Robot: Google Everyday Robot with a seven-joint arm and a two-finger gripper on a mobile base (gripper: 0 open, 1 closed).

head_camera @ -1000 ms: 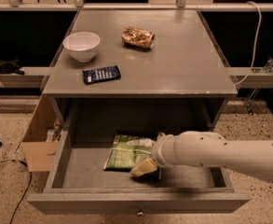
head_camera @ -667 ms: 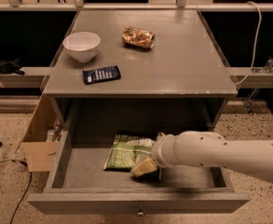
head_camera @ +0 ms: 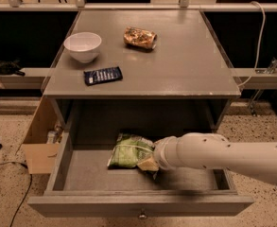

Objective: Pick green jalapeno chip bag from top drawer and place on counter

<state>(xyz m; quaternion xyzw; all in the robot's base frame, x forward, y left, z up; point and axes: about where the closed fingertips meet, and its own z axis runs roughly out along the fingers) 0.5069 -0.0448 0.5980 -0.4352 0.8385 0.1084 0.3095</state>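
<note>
Camera view looks down on an open top drawer (head_camera: 81,205) under a grey surface (head_camera: 190,65). Far left of the pincer, outside the drawer, stands an open cardboard box (head_camera: 36,150). Up on the surface, above and left of the pincer, sit a white bowl (head_camera: 82,45) and, nearer the front edge, a flat dark blue packet (head_camera: 103,75) whose pale print is too small to read. The green jalapeno chip bag (head_camera: 127,151) lies on the drawer floor, its right end touching the pincer (head_camera: 148,164); its white markings cannot be read. A brown-gold can rests on the surface well above the pincer, label illegible. The pincer is down inside the drawer at the tip of the white arm (head_camera: 223,154), which comes in from the right; whether it is clamped on the bag cannot be told. Against the frame 0.7 s ago, the arm sits in the same place, but the pincer has been closing and the bag has bunched up
</note>
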